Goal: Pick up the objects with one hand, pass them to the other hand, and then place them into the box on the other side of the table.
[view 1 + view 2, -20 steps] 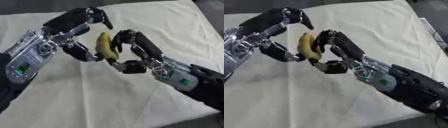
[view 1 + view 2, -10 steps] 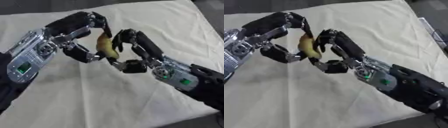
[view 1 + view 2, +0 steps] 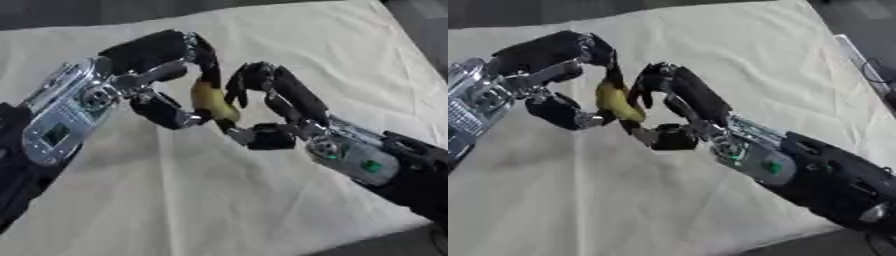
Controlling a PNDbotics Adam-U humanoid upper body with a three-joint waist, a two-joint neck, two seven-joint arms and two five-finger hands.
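Silver plates and black segments make up the left arm, which enters from the left edge with a small green panel set into its brushed-metal forearm. Its left hand [image 3: 162,75] arches over the middle of the scene: the black fingers curve down from above and the thumb hooks up from below, so the hand is curled round a small banana [image 3: 213,101] and pinches it top and bottom. The banana is yellow, stubby and slightly bent, with a dark tip at its upper end; it slants down to the right in the air above the desk [image 3: 175,200], touching nothing but the two hands. Just right of it, the right hand [image 3: 677,107] meets it from the other side. Its glossy black fingers bend over the fruit's upper right flank and its blocky thumb presses near the lower end, so this hand is also closed on the banana. Behind it the right arm runs down to the lower right corner, silver at the wrist with a green light, then matte black. A pale cream cloth, softly wrinkled, covers the desk beneath both arms.
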